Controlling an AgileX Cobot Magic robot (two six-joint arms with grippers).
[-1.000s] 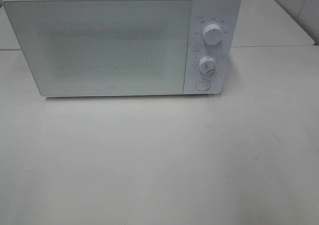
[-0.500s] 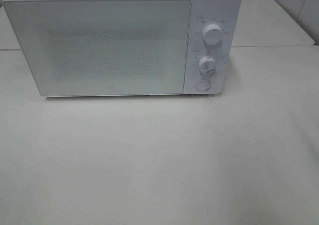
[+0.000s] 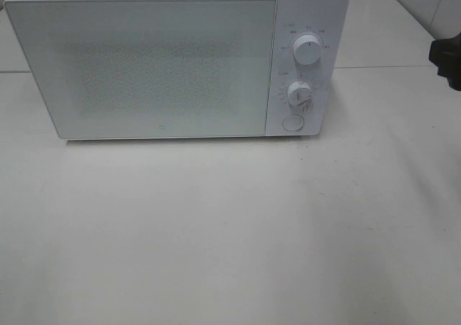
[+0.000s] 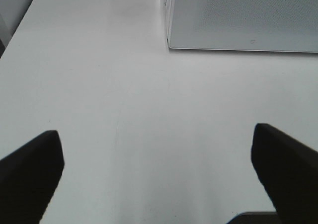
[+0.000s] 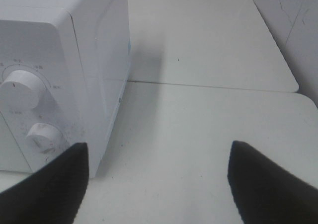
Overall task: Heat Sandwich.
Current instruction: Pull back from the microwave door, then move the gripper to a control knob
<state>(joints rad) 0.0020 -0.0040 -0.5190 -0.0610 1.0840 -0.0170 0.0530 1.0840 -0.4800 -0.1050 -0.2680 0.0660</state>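
Closest to me, the pale table (image 3: pixel 230 231) is a wide bare top in front of the oven. The left pincer (image 4: pixel 156 131) hangs over it with its two dark fingers (image 4: pixel 30 172) spread far apart and nothing between them but tabletop. Ahead of it sits the front left corner of the white microwave (image 3: pixel 158 65).

The right pincer (image 5: pixel 159 145) is also spread wide and grips nothing. It hangs off the microwave's right side, level with the control panel, and only table shows in its gap. From the high camera just a dark bit of the right arm (image 3: pixel 448 57) pokes in at the right edge, well apart from the oven.

Farther back, the microwave stands square on the table with its frosted door (image 3: pixel 144 69) shut. On the panel to the right are an upper dial (image 3: pixel 307 51), a lower dial (image 3: pixel 300 94) and a round button (image 3: pixel 292 122) below them.

The sandwich shows in none of the views. I cannot tell where it lies or how it sits relative to either pincer, and the door glass is too cloudy to see through.

Behind the oven a seam runs across to a second tabletop (image 3: pixel 389 29).
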